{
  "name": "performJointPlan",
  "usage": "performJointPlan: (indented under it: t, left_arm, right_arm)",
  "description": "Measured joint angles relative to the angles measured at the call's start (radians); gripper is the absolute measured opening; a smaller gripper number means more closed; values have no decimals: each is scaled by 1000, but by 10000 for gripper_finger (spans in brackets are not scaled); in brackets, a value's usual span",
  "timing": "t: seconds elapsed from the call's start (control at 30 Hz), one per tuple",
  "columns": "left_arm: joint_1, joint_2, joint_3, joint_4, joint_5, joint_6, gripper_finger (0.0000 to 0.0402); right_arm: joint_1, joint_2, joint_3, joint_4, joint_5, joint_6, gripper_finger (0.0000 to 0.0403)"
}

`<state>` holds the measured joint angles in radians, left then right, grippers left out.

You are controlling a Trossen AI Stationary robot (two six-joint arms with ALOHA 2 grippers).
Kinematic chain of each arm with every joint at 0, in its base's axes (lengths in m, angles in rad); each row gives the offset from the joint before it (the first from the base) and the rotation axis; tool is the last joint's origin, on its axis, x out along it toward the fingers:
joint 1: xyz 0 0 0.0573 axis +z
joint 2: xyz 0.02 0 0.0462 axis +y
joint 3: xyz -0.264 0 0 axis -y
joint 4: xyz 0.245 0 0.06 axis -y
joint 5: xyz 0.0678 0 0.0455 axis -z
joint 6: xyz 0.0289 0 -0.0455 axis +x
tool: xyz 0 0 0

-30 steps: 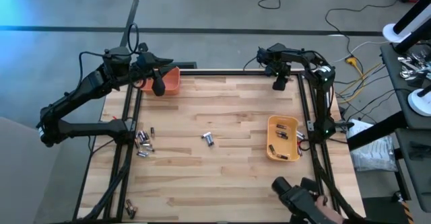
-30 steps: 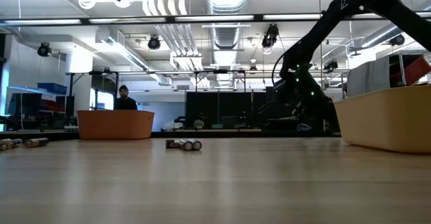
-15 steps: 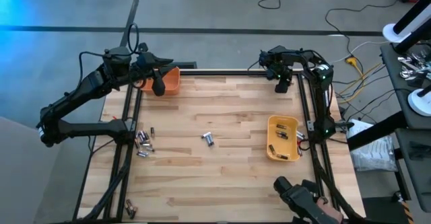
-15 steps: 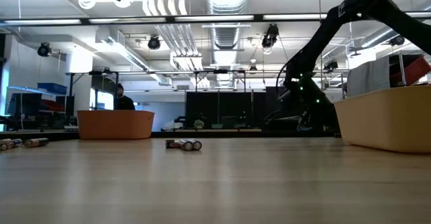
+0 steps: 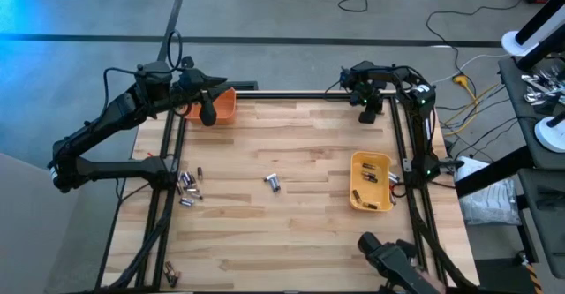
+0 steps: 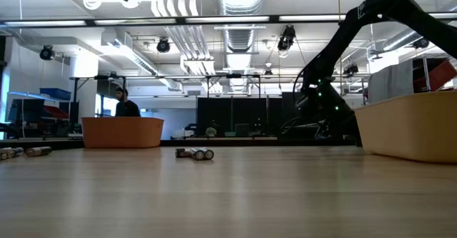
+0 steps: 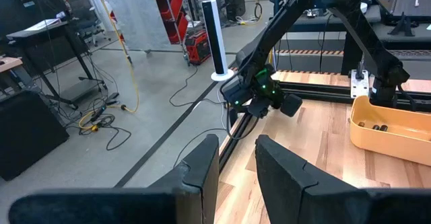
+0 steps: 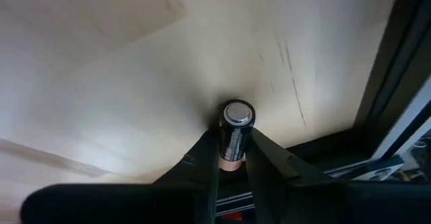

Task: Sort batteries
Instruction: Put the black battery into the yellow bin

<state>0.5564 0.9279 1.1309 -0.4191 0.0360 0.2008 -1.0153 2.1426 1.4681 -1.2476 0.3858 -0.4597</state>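
battery (image 8: 236,138) dark cylinder, metal cap | right jaws clamp it | left jaws slightly parted

The right gripper (image 8: 233,158) hangs low at the table's (image 5: 291,153) far right corner, fingers pinched on a dark battery (image 8: 236,135). The left gripper (image 5: 208,113) hovers over the table's far left corner, fingers (image 7: 202,167) slightly parted, empty.

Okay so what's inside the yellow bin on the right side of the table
The yellow bin holds a few small dark batteries, seen from above. From table height its wall hides them, and any lying under others cannot be seen.
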Motion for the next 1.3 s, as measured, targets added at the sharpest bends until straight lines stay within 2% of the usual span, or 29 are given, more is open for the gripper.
performJointPlan:
  t: [0.17,0.27,0.53,0.63,0.77,0.93,1.13,1.3]
  left_arm:
    - [0,0,0,0,0,0,80]
    - [0,0,0,0,0,0,80]
    - [0,0,0,0,0,0,80]
    - [0,0,0,0,0,0,80]
    - [0,0,0,0,0,0,80]
    - [0,0,0,0,0,0,80]
    - [0,0,0,0,0,0,80]
    - [0,0,0,0,0,0,80]
  right_arm:
    - [5,-15,-3,4,-15,47,50]
    - [7,-51,-5,-7,-61,67,51]
    - [59,-234,-2,-109,-49,115,48]
    - [116,-325,-3,-152,-85,154,47]
    - [229,-461,-23,-191,-149,208,45]
    - [423,-634,-99,-205,-206,287,46]
    - [671,-812,-295,-199,-280,411,47]
    - [859,-891,-492,-121,-328,543,46]
